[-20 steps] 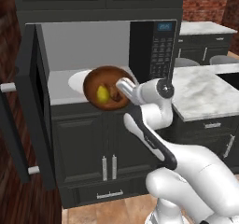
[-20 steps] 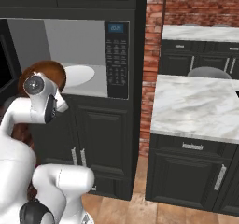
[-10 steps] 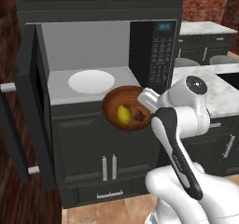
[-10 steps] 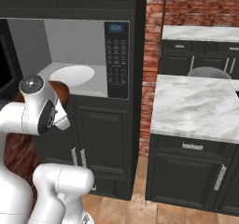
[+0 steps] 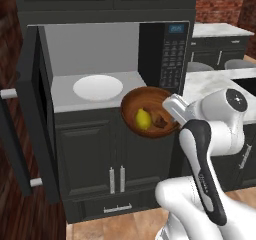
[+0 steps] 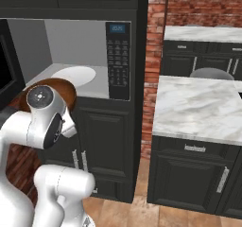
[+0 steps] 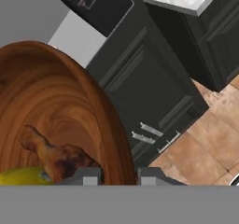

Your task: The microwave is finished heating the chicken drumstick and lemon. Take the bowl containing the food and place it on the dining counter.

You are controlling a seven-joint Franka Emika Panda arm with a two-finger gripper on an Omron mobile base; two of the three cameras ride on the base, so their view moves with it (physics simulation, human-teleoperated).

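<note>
bowl [image 5: 150,111] | holds lemon [image 5: 143,118], chicken drumstick [image 5: 160,121] | gripper [image 7: 119,176] jaws pinching rim | outside microwave [image 5: 165,54]

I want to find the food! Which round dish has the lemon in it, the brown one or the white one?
The brown wooden bowl, held out in front of the microwave. The white plate inside is bare.

Home kitchen, rendered. Built-in microwave [image 5: 115,69] in tall dark cabinetry, door swung open at 9 o'clock, keypad with blue display at 3 o'clock of cavity, white plate [image 5: 98,87] inside. Marble dining counter [image 6: 198,108] over dark cabinet fronts with silver handles at 3 o'clock. Red brick wall [image 6: 156,37] between. Terracotta floor tiles [image 7: 205,143] at 6 o'clock.
</note>
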